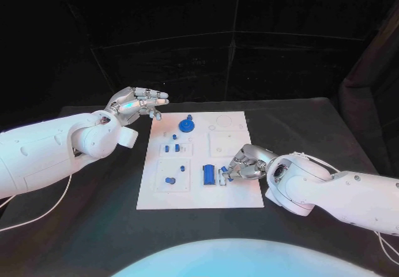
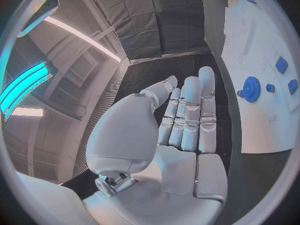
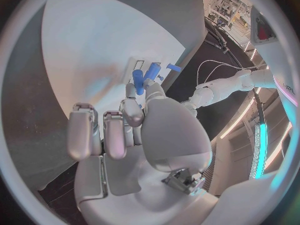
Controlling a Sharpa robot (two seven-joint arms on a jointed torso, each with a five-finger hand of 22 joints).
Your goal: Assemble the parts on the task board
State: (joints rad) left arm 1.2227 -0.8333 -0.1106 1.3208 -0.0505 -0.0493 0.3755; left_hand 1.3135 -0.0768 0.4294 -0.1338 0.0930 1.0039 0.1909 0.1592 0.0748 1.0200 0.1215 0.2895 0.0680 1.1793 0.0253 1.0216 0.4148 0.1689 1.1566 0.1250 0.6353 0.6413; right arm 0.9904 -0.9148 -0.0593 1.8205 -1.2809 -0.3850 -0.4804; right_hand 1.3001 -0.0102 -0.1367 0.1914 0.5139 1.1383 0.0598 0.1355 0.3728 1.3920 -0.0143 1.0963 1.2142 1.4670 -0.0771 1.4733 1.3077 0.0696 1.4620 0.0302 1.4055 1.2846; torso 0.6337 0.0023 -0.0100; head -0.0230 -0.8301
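The white task board point(image 1: 199, 196) lies in the middle of the black table. A blue gear point(image 1: 187, 124) stands near its far edge, and small blue parts point(image 1: 170, 148) sit along its left half. My right hand point(image 1: 241, 164) hovers low over the board's right side and pinches a small blue part point(image 3: 138, 80) between thumb and finger, right beside a blue block point(image 1: 209, 175). Raised beyond the board's far left corner, my left hand point(image 1: 137, 104) holds nothing, its fingers point(image 2: 187, 115) stretched out. The gear point(image 2: 252, 89) shows past those fingers.
Two more small blue pieces point(image 1: 170, 180) stand in the board's near left section. A recessed square point(image 1: 226, 142) lies just beyond my right hand. Bare black table surrounds the board on all sides, and black curtains close off the back.
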